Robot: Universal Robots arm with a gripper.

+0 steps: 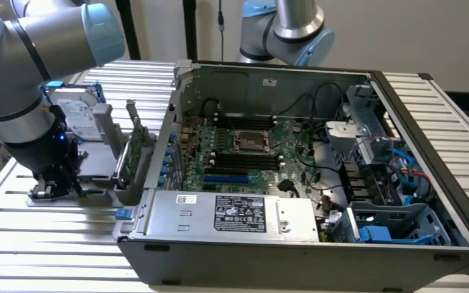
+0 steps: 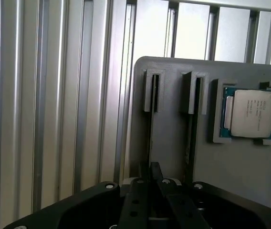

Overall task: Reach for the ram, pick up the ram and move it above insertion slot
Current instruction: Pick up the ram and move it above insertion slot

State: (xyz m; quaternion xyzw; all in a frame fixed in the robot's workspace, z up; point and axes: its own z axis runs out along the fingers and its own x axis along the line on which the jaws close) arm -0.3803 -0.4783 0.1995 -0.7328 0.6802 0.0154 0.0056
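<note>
Wrist view: a grey holder (image 2: 169,76) is lying on the ribbed table (image 2: 54,95) and carrying three parts. The ram (image 2: 150,124) is standing on edge in the slotted bracket straight ahead of the claw (image 2: 152,168). The claw is narrow, pinching the stick between its fingers (image 2: 166,191). A second stick (image 2: 191,129) is sitting in the neighbouring bracket just beside the first. A processor (image 2: 253,112) is resting in a square pocket farther out on that same side. The print on its metal lid is too small to read, and the claw's black body is covering the ram's near end.

Exterior view: the claw (image 1: 53,188) is reaching down into the holder, with a hard drive (image 1: 76,119) and a bracketed green card (image 1: 137,146) standing near it. The open computer case (image 1: 300,262) is lying to the exterior view's right of the claw. It is holding the motherboard (image 1: 243,152) and a power supply (image 1: 226,213) whose label writing is too fine to make out. The arm (image 1: 22,91) is hiding the ram here.
</note>
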